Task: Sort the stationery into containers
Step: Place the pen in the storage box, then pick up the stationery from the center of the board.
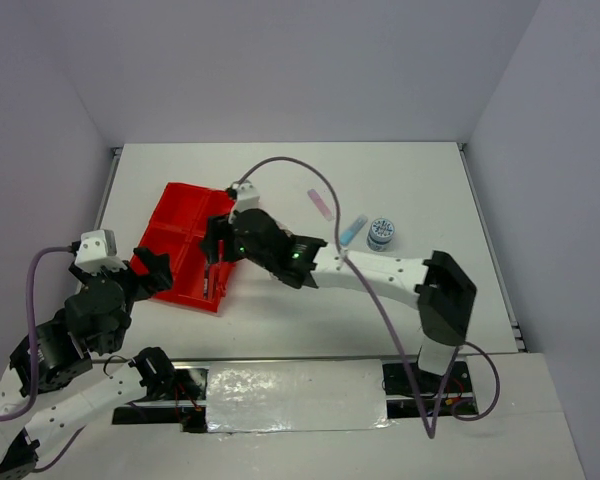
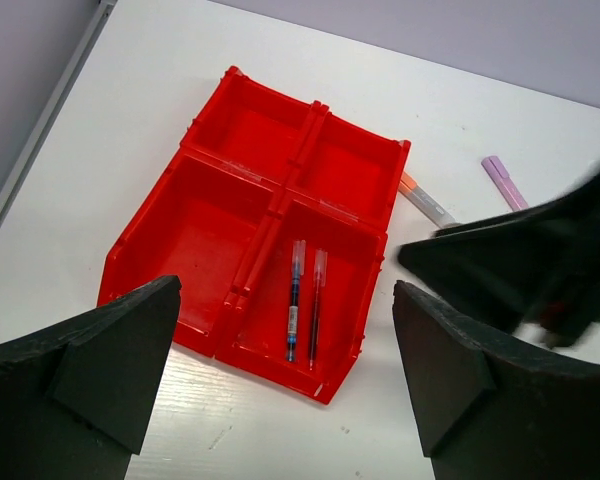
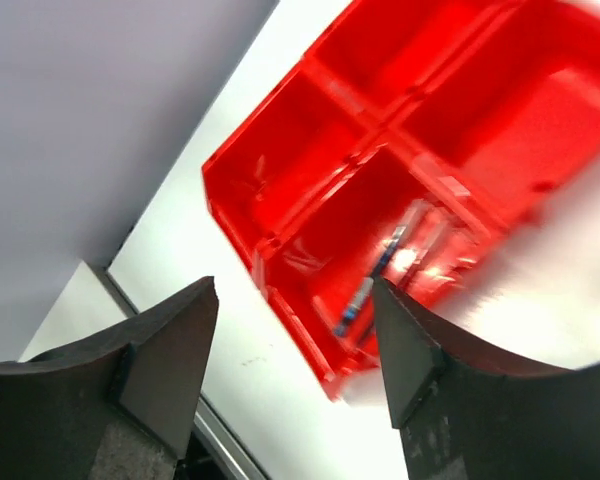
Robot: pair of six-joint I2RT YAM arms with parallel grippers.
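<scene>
Left gripper (image 2: 285, 290) and right gripper (image 3: 295, 290) jaws released, empty. Two pens (image 2: 294, 300) lie in the red tray's (image 2: 195, 225) lower-right compartment. Pink stick (image 1: 320, 203), upper centre on the bench (image 1: 280, 170), looks light and stiff; pinch it mid-length.

Honestly, nothing readable anywhere in these. The tape roll (image 1: 381, 233) on the desk (image 1: 280, 180) has a blue-and-white print on top, but it's too small to tell if it's letters or just a pattern. The blue pen (image 2: 293, 315) lying in the red tray (image 2: 195, 230) has a pale band on its barrel that might be a label, but I can't make out any characters on it. The right wrist view is too blurry to help.
</scene>
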